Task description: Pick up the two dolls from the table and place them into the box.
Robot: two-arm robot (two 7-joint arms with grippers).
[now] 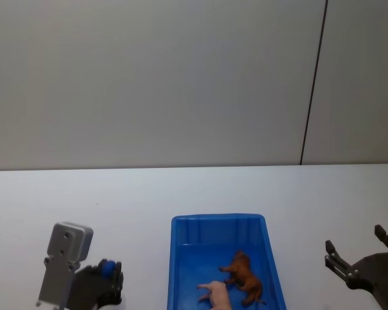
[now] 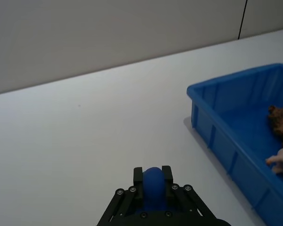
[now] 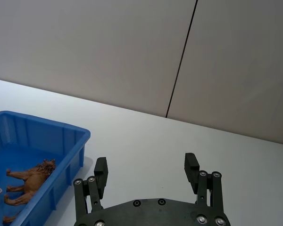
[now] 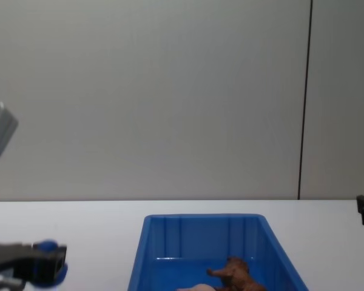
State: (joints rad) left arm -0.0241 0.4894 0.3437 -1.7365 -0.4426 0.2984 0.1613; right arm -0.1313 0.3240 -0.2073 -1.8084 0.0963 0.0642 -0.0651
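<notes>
Both dolls lie inside the blue box (image 1: 181,258): the shaggy reddish-brown doll (image 1: 244,276) near its right wall and the pale-pink doll (image 1: 216,294) just in front of it. The same brown doll (image 3: 30,181) and box (image 3: 66,141) appear in the right wrist view, and the pink doll (image 2: 282,161) in the left wrist view. My left gripper (image 1: 108,271) hovers left of the box, shut on a round blue ball (image 2: 153,186). Off to the right of the box, my right gripper (image 1: 357,248) is open and holds nothing.
The white table (image 1: 149,194) stretches back to a grey wall with a dark vertical seam (image 1: 312,84). Bare tabletop lies on both sides of the box and behind it.
</notes>
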